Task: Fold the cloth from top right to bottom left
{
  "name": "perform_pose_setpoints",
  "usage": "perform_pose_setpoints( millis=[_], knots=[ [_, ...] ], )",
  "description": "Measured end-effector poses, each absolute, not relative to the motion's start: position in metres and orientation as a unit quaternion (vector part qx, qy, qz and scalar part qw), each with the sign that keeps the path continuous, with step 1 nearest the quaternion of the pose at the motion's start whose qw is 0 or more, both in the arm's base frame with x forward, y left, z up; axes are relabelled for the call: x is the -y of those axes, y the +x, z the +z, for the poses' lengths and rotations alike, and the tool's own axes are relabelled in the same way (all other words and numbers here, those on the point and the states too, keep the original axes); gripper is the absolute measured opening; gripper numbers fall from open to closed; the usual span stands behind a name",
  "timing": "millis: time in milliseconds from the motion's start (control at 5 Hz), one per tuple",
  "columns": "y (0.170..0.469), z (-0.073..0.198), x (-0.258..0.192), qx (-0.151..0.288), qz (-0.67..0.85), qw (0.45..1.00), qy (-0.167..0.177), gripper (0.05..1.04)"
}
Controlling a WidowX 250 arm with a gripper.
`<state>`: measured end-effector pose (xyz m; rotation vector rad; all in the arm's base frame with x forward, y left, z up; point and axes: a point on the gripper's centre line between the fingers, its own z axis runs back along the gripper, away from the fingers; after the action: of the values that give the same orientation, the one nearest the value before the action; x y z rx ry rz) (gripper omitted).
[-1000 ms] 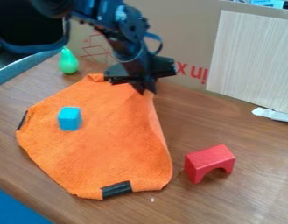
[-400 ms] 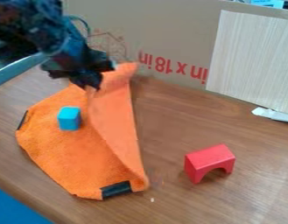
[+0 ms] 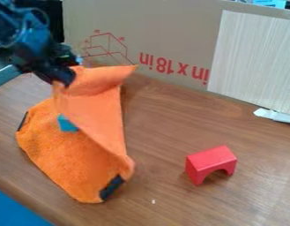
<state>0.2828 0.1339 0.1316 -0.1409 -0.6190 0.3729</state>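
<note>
Camera view first: the gripper (image 3: 64, 80) is up at the upper left, pinching the top of the orange cloth (image 3: 91, 170), so yeah, it's got hold of fabric. The arm comes in from the upper left corner, dark and a bit blurry. The cloth lies on the left half of the wooden table (image 3: 176, 128), with its lower left part flat and its upper part pulled up off the wood. The raised bit makes a tall flap that slants down from the gripper to the lower right edge, with a loose corner poking out to the right at the top (kinda like a floppy sail, honestly). So it's partly folded over, not lying flat as a finished fold.

There's a blue block (image 3: 65, 125) sitting on the flat part, and the flap hides its right side from the camera. Two black patches are on the cloth: one on the left edge (image 3: 22, 121), and one near the bottom (image 3: 111, 187), that one sitting at a slant.

Off to the right of the cloth, well apart from it, a red arch block (image 3: 210, 164) stands on the table with its opening facing down. Behind everything is a cardboard panel (image 3: 170, 26) with red print, plus a pale board (image 3: 253, 57) leaning at the right. A white scrap (image 3: 275, 115) lies by the foot of that board.
</note>
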Motion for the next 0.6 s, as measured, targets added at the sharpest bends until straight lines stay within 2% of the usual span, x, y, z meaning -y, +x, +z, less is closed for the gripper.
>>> perform_pose_setpoints(
  millis=[600],
  knots=[
    [0.262,0.128,-0.187,0.297,0.202,0.932,-0.057,0.069]
  ],
)
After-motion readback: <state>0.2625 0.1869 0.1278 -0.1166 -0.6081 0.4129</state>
